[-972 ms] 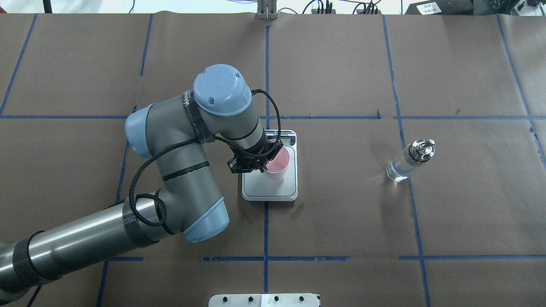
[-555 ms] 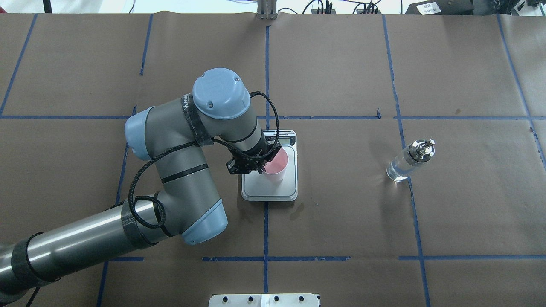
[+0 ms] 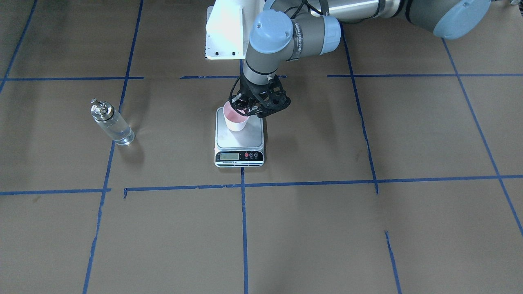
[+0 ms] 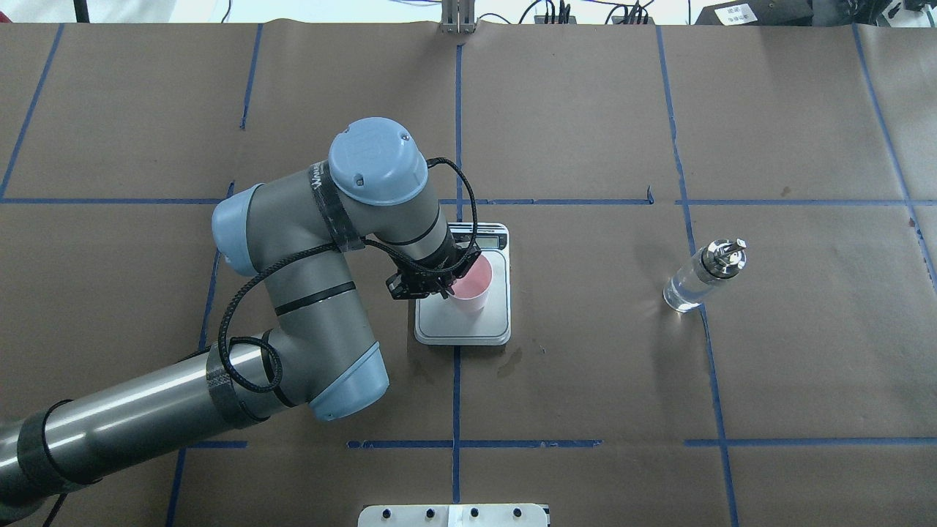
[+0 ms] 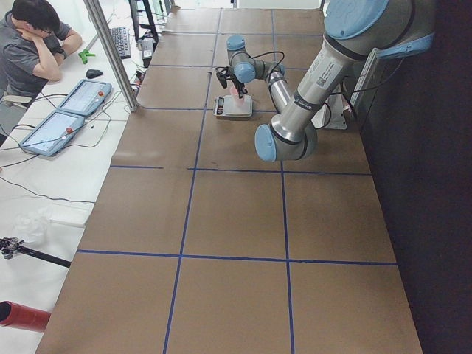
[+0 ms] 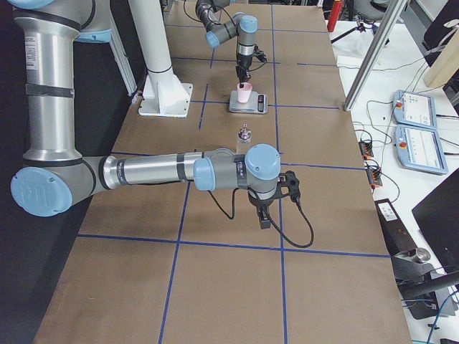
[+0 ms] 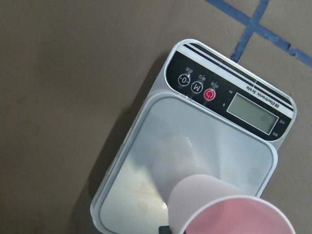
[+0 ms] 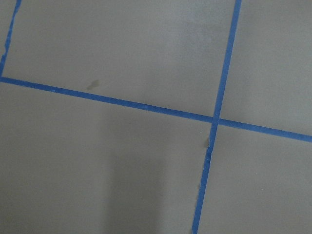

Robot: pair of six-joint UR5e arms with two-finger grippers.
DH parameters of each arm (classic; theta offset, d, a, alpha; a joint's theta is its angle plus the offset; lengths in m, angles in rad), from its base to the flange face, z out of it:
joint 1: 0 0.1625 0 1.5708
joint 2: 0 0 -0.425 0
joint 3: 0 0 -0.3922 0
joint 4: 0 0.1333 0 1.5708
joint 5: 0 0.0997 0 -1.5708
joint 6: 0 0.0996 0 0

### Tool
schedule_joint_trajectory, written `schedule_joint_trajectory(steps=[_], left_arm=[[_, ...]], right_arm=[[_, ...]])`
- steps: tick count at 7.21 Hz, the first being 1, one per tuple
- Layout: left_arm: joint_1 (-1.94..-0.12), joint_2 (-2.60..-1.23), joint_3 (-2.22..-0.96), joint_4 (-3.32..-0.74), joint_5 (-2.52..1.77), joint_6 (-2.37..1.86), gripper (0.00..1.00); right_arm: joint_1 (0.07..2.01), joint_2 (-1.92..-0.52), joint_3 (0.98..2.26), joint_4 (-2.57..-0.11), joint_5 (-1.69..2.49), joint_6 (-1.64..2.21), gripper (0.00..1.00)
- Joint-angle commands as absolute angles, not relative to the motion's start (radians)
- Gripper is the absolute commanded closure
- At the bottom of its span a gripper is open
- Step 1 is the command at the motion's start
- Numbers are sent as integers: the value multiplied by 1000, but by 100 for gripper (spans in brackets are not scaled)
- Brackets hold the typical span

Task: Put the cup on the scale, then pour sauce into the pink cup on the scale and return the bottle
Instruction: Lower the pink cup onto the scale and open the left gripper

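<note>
Cup placement, near its end. The left gripper [image 3: 248,109] has its fingers drawn in to a narrow pinch on the wall of the cup [image 3: 235,120] just below the rim, on the robot's side. The cup stands upright over the scale [image 3: 241,141], slightly toward the robot from the platform's middle and away from the display. Whether its base bears on the steel or hangs just off it cannot be settled. Judged from this, release of the cup, the pour and the return of the bottle [image 3: 112,124] all remain. The bottle stands upright on the table [image 3: 367,228], well apart from the scale on the robot's right, with the sauce [image 3: 119,132] inside it. The right gripper [image 6: 265,215] hangs over bare paper, apart from the bottle, and its finger opening cannot be told. Materials: the cup is thin tapered paper, pink inside and whitish outside, showing no liquid, and likely to dent under a hard pinch. The scale has a matte steel platform with rounded corners, a white plastic body and a black panel with an LCD and round buttons. The bottle is a slim clear glass cylinder with a shiny metal pourer, and its liquid is colourless. Brown paper crossed with blue tape covers the table.
</note>
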State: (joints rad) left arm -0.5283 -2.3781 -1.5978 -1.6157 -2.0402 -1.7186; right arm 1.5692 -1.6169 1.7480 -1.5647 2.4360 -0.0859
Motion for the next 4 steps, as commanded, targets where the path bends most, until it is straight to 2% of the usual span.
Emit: schedule_joint_trajectory(steps=[1, 3, 4], left_arm=[[-529, -2368, -1598, -1615, -2040, -1718, 100], [-529, -2368, -1603, -1614, -2040, -1718, 100], [-529, -2368, -1605, -1614, -2039, -1717, 51]], right_arm=[[1569, -1617, 1747, -1565, 2436, -86, 0], [1569, -1617, 1747, -1565, 2436, -86, 0], [1569, -1617, 1747, -1566, 2436, -86, 0]])
